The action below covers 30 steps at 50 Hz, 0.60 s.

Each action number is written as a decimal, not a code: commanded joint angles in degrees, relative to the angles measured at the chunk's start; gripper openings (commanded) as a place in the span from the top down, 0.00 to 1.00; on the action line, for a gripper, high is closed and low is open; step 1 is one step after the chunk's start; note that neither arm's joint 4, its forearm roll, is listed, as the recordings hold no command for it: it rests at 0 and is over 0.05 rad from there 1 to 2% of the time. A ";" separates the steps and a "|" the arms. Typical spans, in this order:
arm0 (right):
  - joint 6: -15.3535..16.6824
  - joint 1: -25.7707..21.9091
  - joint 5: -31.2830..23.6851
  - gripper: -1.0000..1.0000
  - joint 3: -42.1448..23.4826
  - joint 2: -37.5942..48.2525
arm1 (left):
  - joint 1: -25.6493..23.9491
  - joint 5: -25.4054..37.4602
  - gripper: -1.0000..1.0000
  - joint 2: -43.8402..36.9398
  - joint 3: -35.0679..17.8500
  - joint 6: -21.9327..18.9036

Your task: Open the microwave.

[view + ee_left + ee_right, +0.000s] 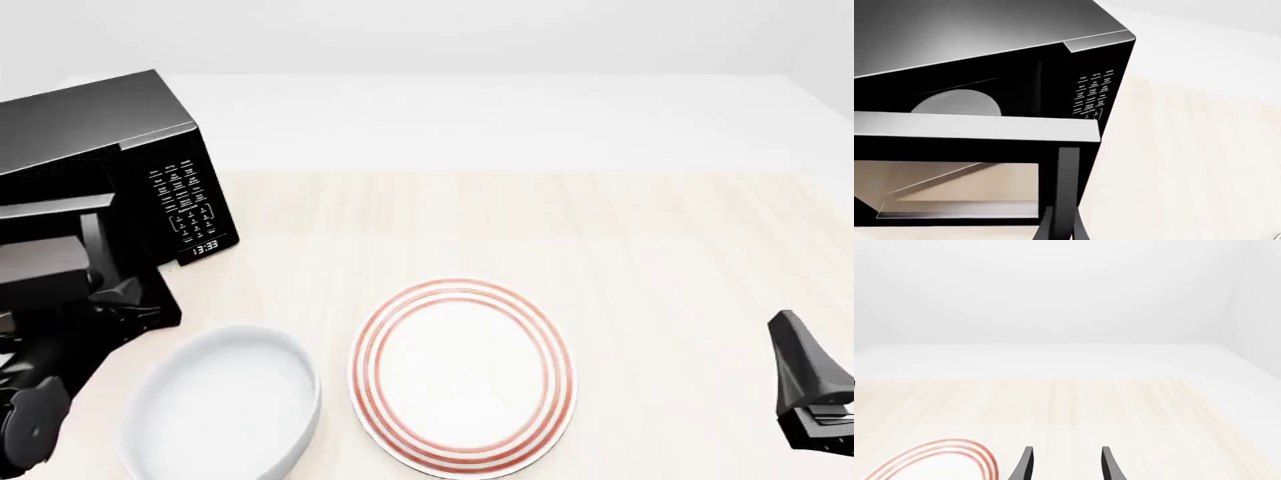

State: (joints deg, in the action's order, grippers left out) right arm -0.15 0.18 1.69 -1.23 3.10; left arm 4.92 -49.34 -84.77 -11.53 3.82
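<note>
**Ana:** Two arms at one worktop [641,230]. Where does the microwave [94,130] sit?

**Ben:** At the far left, seen from the front, angled so its keypad [187,205] faces right and toward the arms. The small clock display [204,246] sits under the keys.

**Ana:** And the door?

**Ben:** The door [974,170] is swung partly out from the body. In the left wrist view there is a gap above it, and the pale turntable [954,104] shows through that gap, inside the cavity. The bar handle [1067,185] runs along the door's edge next to the keypad side.

**Ana:** Is the left hand [1059,232] on it?

**Ben:** Its dark fingers [1044,232] stand on either side of the handle at the edge of the wrist picture, closed around the bar as far as I can see. From the front it is a dark mass against the door and the grip itself is hidden.

**Ana:** The right hand [1064,465]?

**Ben:** Its two fingers are parted with nothing between them, hanging over bare worktop at the near right, well apart from the microwave.

**Ana:** Anything else?

**Ben:** A white bowl [220,405] near the left arm, and just beside it a plate [463,375] with red rings, in the near middle.
</note>
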 commanded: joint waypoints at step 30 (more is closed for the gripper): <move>0.01 0.01 0.01 0.00 0.00 0.01 | -5.85 0.12 1.00 10.09 1.66 2.24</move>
State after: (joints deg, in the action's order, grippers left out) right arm -0.15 0.18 1.69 -1.23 3.10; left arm 4.95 -47.83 -79.03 -6.85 3.41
